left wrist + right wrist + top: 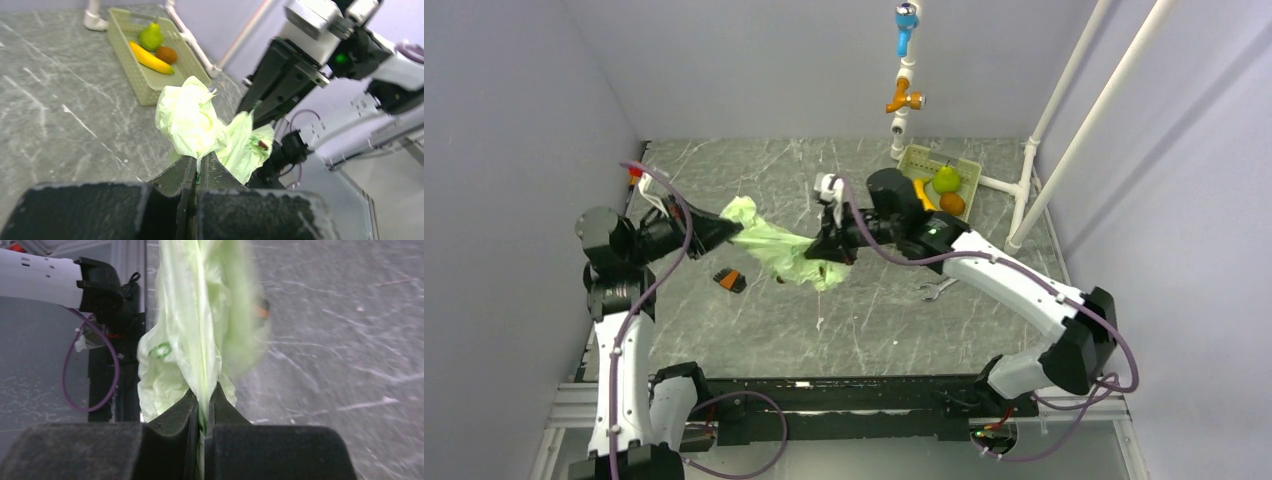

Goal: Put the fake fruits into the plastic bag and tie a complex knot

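Both arms are on the plastic bag [776,247] right now, and it's off the counter [754,170], strung out between them above the middle, a little toward the left edge. The left fingers [197,167] are clamped tight on a bunched fold at one end. The right fingers [204,406] are pinched shut on a thin ridge of film at the other. The film looks slack between the two grips, but the hold reads like an attempt to find or spread the mouth.

Now look at the far right corner. The fake fruits [946,180] are sitting in the pale green tray [965,163], none of them loaded yet. So the filling hasn't begun, and the knot is a long way off.

Down on the counter, a small orange-and-black block [730,280] lies just under the bag's left half. A steel wrench [938,290] rests beside the right arm.

Is there anything inside the bag? A dark speck shows on the film from the left wrist camera, but it's too small to call. With both pairs of fingers committed, one will likely have to let go to fetch fruit.
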`<state>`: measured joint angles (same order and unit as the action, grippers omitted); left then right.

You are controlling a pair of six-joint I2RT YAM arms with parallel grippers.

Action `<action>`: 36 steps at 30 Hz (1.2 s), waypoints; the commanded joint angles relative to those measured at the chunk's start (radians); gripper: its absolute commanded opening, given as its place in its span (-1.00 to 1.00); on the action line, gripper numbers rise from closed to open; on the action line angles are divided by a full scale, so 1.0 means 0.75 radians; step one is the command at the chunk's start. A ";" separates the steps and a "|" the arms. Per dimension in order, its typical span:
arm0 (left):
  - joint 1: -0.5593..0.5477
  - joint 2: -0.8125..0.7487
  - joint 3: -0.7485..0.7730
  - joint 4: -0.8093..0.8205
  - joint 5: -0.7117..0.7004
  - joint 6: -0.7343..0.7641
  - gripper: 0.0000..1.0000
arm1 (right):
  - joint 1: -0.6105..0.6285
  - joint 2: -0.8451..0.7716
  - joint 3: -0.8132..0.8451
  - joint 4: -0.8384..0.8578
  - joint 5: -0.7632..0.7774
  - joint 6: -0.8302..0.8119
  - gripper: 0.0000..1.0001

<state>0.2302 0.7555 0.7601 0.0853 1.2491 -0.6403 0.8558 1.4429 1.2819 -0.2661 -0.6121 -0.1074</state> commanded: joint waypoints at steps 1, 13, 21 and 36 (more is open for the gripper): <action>0.120 0.133 0.221 -0.165 -0.279 0.221 -1.00 | -0.150 -0.168 -0.079 -0.330 -0.030 -0.115 -1.00; 0.107 0.231 0.522 -0.632 -0.314 0.733 0.00 | -0.343 -0.212 -0.049 -0.187 -0.304 0.190 -1.00; -0.094 -0.205 0.295 -0.921 -0.163 1.617 0.99 | -0.340 -0.122 -0.143 0.268 -0.527 0.734 -1.00; -1.101 -0.034 0.281 -1.031 -0.917 1.969 0.80 | -0.136 0.139 -0.040 0.540 -0.686 1.018 -1.00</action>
<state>-0.4843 0.7181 0.9565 -0.6361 0.7361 0.7483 0.7517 1.5272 1.1786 -0.0021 -1.0615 0.5739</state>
